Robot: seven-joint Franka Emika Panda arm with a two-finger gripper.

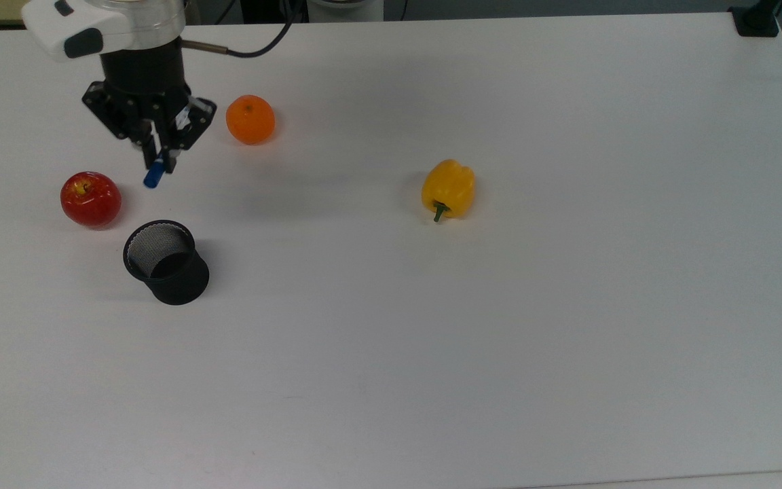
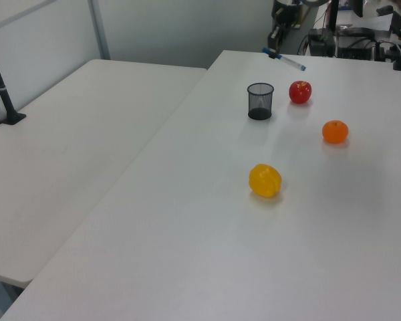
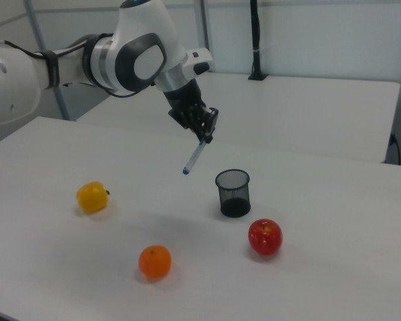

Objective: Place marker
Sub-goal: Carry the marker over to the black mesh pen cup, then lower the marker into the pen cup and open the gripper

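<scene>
The marker (image 3: 195,158), a slim white pen with blue ends, is hanging in the air, pinched near its upper end by the gripper (image 3: 204,136), whose two fingers are closing on the barrel. In the right view its long axis is slanting: the held end is up by the fingers, and the free blue tip is pointing down and toward the right view's left, well above the table (image 3: 334,267). In the top view a short blue end is poking out below the gripper (image 1: 160,159), but the pen is closer to flat than upright.

The likely target, a black mesh cup (image 1: 165,261), is standing upright with its mouth open. In the top view it is lying below the marker and a touch to the top view's right; in the right view it is sitting lower and to the right view's right of the tip. The pen is not yet over the opening.

A red apple (image 1: 90,198) is resting near the cup, an orange (image 1: 250,119) just beyond the gripper, and a yellow pepper (image 1: 448,189) well apart.
</scene>
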